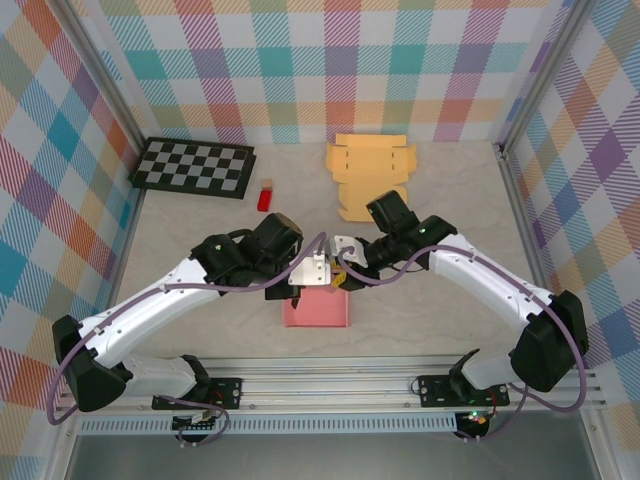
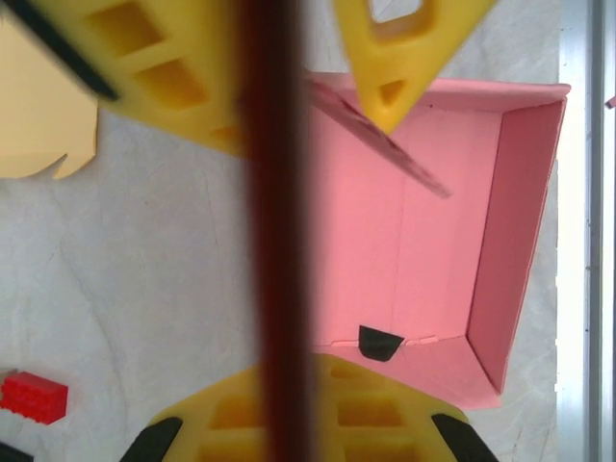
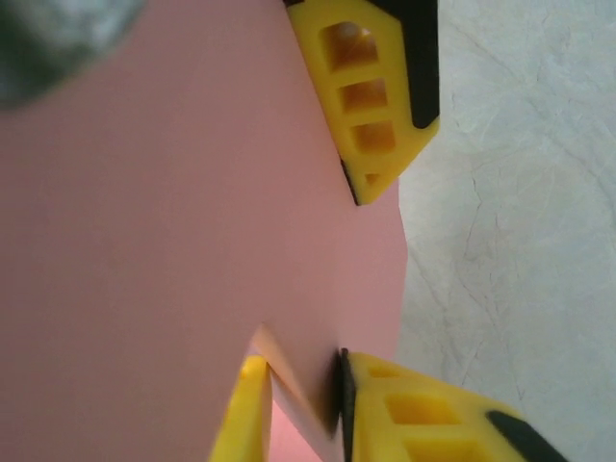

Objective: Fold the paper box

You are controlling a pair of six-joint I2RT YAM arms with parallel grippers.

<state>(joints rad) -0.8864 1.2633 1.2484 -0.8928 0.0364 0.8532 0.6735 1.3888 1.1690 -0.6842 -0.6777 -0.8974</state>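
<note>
The pink paper box lies partly folded on the table between the two arms, with its side walls standing up. My left gripper is at the box's far edge. In the left wrist view it is shut on an upright pink wall seen edge-on, beside the box's open inside. My right gripper meets the same edge from the right. Its jaws are closing on a folded pink flap of the box, pad against the paper. Its fingers straddle the wall in the left wrist view.
A flat tan cardboard sheet lies at the back centre. A checkerboard sits at the back left, with a small red brick beside it. An aluminium rail runs along the near edge, just in front of the box.
</note>
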